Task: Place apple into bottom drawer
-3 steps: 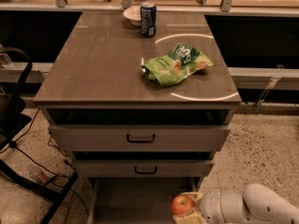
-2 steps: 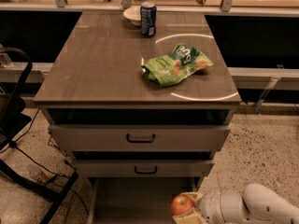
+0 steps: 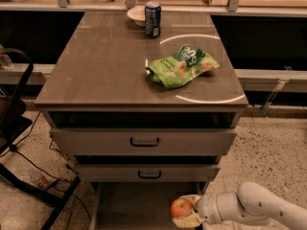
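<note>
The apple (image 3: 181, 207) is small, round and red-orange. It sits between the fingers of my gripper (image 3: 185, 210) at the bottom of the camera view. The gripper is shut on the apple and holds it over the right part of the pulled-out bottom drawer (image 3: 129, 207). My white arm (image 3: 254, 210) reaches in from the lower right. The drawer's inside shows as a bare grey floor; its front edge is out of view.
The cabinet's two upper drawers (image 3: 144, 142) are closed. On the top lie a green snack bag (image 3: 181, 66), a blue can (image 3: 152, 19) and a white bowl (image 3: 136, 14). A black chair base and cables (image 3: 29, 176) stand at the left. Speckled floor (image 3: 273, 152) lies at the right.
</note>
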Controlling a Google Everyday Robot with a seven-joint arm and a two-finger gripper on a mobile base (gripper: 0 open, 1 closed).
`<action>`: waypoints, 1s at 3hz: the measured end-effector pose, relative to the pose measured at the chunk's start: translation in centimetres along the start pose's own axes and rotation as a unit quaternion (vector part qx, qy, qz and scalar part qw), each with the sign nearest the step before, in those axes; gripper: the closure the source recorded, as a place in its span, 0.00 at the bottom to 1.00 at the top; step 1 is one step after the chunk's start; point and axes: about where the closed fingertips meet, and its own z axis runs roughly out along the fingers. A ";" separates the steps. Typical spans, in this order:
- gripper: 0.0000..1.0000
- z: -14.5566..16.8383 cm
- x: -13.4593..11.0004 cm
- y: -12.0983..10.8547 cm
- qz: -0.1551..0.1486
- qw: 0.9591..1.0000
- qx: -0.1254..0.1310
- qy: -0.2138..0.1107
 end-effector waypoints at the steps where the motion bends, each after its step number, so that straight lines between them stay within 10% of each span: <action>1: 1.00 3.3 2.0 -2.5 -0.004 0.999 -0.035 0.006; 3: 1.00 7.7 6.3 -10.1 -0.032 0.995 -0.058 -0.070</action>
